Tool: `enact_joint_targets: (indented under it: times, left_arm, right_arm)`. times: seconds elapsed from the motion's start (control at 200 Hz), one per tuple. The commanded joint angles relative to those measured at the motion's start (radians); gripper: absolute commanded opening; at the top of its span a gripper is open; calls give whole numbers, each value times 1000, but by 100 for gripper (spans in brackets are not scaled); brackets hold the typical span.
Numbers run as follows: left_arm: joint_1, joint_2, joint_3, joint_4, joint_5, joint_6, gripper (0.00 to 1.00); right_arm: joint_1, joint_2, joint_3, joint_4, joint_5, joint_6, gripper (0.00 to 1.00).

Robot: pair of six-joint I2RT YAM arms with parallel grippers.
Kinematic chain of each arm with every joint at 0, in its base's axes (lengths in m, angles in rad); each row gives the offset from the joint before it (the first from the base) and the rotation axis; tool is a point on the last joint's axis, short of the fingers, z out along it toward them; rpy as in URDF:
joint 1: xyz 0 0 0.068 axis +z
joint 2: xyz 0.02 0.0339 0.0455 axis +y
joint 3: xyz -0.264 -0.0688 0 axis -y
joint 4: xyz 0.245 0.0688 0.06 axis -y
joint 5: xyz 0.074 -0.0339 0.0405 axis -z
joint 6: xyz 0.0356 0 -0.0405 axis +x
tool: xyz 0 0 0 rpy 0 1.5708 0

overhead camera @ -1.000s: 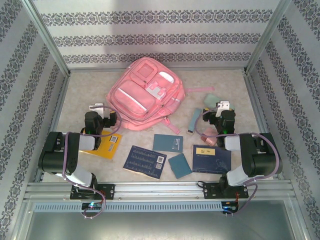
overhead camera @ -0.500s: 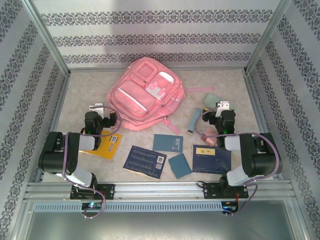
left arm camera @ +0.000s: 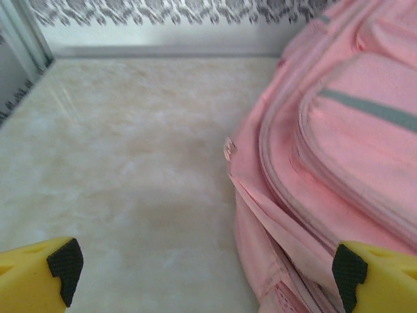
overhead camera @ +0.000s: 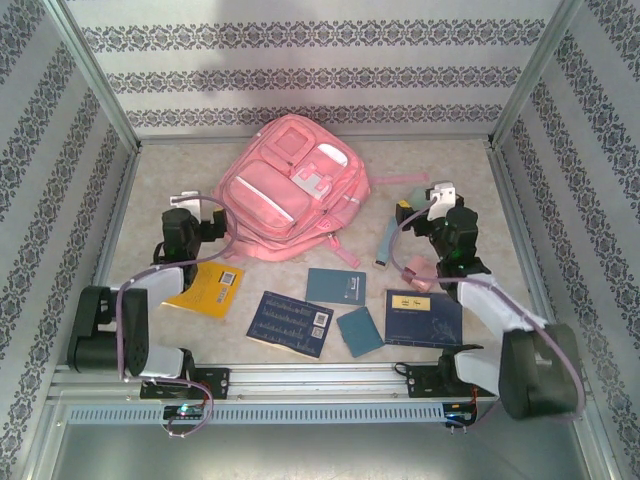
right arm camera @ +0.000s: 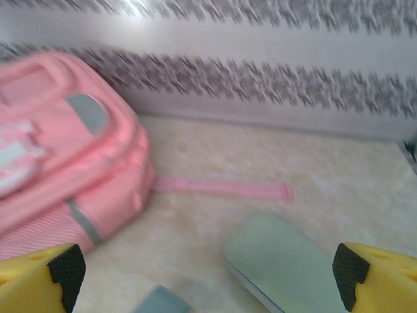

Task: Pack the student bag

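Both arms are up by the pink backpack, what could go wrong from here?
The open left end effector sits close beside the student bag; its finger could snag fabric or shove the bag. The open right end effector is near the loose strap and might drag it.

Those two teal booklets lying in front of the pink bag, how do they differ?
The farther teal booklet looks larger than the nearer teal booklet. The farther one carries small white print near a corner; the nearer one looks plain. The farther one lies nearly square to the table edge, while the nearer one is turned at an angle. Both are teal, closed and lying flat on the table.
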Motion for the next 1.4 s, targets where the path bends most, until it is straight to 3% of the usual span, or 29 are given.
enact_joint_targets:
  times: [0.0, 0.175, 0.255, 0.32, 0.38, 0.455, 0.58, 0.635, 0.72, 0.794, 0.899, 1.039, 1.139, 1.259, 1.399]
  left_arm:
    - [-8, -115, 28, -105, 4, 16, 99]
    - [-40, -302, 166, -349, 81, -45, 100]
    - [-97, -343, 321, -642, 120, -3, 100]
    - [-157, -345, 459, -856, 109, 33, 100]
    - [-216, -344, 554, -974, 51, -19, 100]
    - [-269, -350, 646, -1073, -21, -90, 100]
    - [-278, -321, 806, -1290, -107, -347, 99]
    - [-272, -283, 895, -1422, -54, -319, 99]
    - [-260, -263, 874, -1416, -31, -379, 99]
    - [-232, -257, 824, -1380, 75, -473, 99]
    - [-230, -217, 807, -1461, 57, -611, 99]
    - [-230, -268, 675, -1419, 111, -631, 99]
    - [-230, -313, 575, -1349, 170, -626, 100]
    - [-230, -240, 539, -1326, 242, -611, 100]
    - [-232, -137, 514, -1316, 253, -587, 100]
  right_arm:
    - [75, -143, 36, -182, 3, 5, 98]
    - [261, -312, 182, -511, 12, 50, 98]
    - [349, -367, 229, -609, 29, 75, 98]
    - [405, -392, 281, -693, 49, 108, 98]
    - [461, -394, 340, -781, 84, 128, 98]
    - [529, -383, 439, -913, 221, 186, 98]
    - [531, -346, 628, -1170, 281, 398, 98]
    - [513, -344, 693, -1303, 287, 474, 98]
    - [461, -377, 646, -1249, 243, 456, 98]
    - [461, -368, 635, -1255, 240, 455, 98]
    - [478, -311, 665, -1347, 197, 422, 98]
    - [476, -344, 612, -1333, 162, 458, 98]
    - [476, -326, 583, -1310, 48, 405, 98]
    - [469, -213, 577, -1342, -63, 413, 95]
    - [469, -97, 548, -1305, -153, 461, 92]
